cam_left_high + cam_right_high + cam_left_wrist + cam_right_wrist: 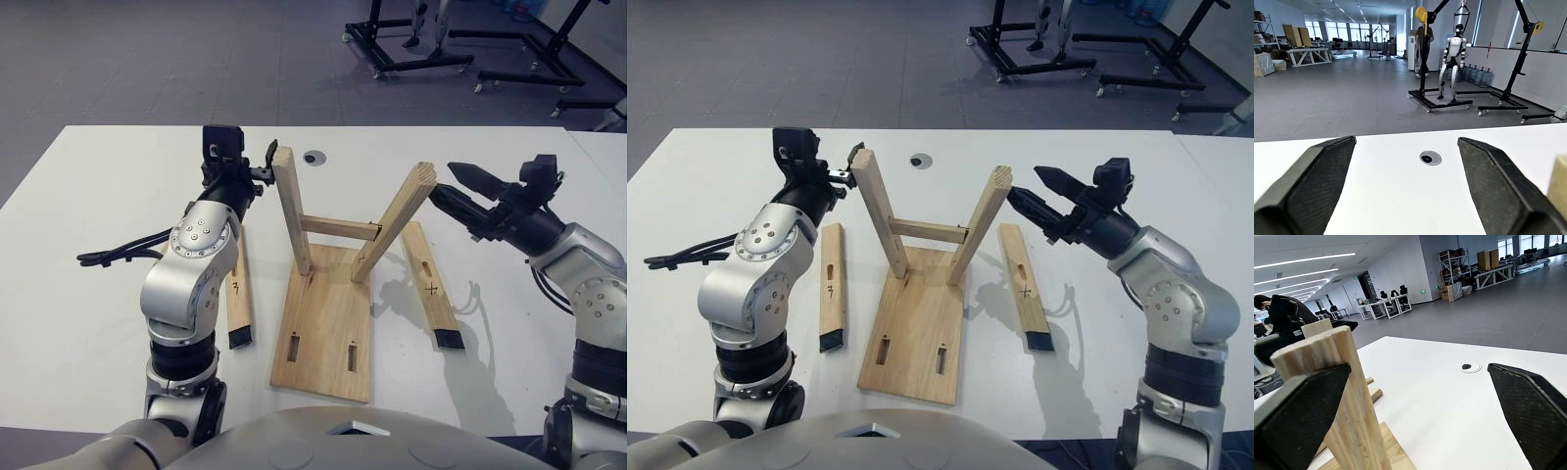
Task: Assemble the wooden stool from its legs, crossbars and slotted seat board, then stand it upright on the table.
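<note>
I'm looking at a white tabletop [118, 186] with a round cable hole [312, 157] near its far edge. Behind it are grey floor and black wheeled frames [421, 44]. The seat board [325, 318] lies flat at the middle. A left upright leg [292, 211] and a right upright leg [395, 221] stand in its far slots, leaning apart, with a crossbar [338, 228] between them. A left loose leg [238, 294] and a right loose leg [431, 284] lie flat on either side of the board.

My left arm covers part of the left loose leg, and I can't tell how deep the upright legs sit.

The left hand [265, 166] is partly open and holds nothing, just beside the left upright leg's top. The right hand [446, 180] is spread wide. The right upright leg's top is close against one finger [1298, 416], and I can't tell whether they touch.
</note>
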{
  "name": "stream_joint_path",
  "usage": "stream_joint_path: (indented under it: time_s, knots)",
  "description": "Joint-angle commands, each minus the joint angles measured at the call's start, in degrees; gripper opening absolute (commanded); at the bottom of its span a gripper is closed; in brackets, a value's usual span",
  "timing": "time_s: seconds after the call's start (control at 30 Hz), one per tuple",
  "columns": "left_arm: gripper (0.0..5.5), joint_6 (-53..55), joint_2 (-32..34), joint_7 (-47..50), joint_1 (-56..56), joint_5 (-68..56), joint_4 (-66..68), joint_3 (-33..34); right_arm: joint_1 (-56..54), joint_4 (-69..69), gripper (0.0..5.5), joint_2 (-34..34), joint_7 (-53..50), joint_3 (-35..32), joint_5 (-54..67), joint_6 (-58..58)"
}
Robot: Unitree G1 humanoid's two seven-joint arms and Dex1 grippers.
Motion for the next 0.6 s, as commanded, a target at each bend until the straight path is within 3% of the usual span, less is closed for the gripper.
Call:
stream_joint_path:
  time_s: [0.03,0.27,0.6]
  knots:
    - [3.82,1.9,0.7,0.8,-1.5,2.5,-0.7,-2.3,-1.0,-1.8,5.17,-0.7,0.3,1.6,1.5,1.7]
    - [3.82,2.4,0.0,-0.1,-2.7,4.6,-0.2,-4.0,-0.1,-0.5,5.17,-2.0,0.8,0.6,1.3,1.1]
    - [3.82,0.6,1.9,-6.6,-4.0,3.7,1.6,-7.5,-1.2,-3.2,5.17,-1.0,0.7,4.5,0.3,0.6]
